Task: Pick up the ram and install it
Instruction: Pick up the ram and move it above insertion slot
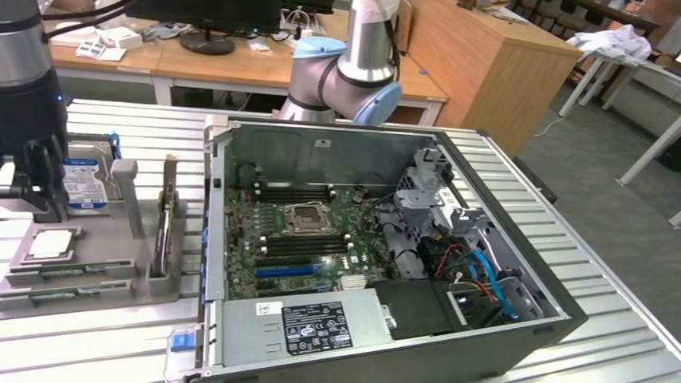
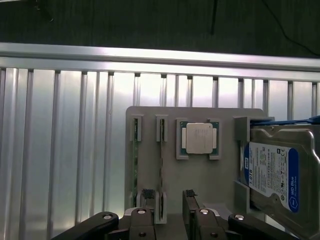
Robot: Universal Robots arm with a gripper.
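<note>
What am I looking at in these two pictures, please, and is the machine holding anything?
It is two robot arms, one with a pincer at its end. One picture comes from a camera off that arm, the other from a camera on its wrist. On the ribbed metal table sit an open computer case and a grey tray. The tray carries a hard drive, a processor chip and two green memory sticks on edge. The pincer is open, holds nothing, and hangs over one stick, the ram.
</note>
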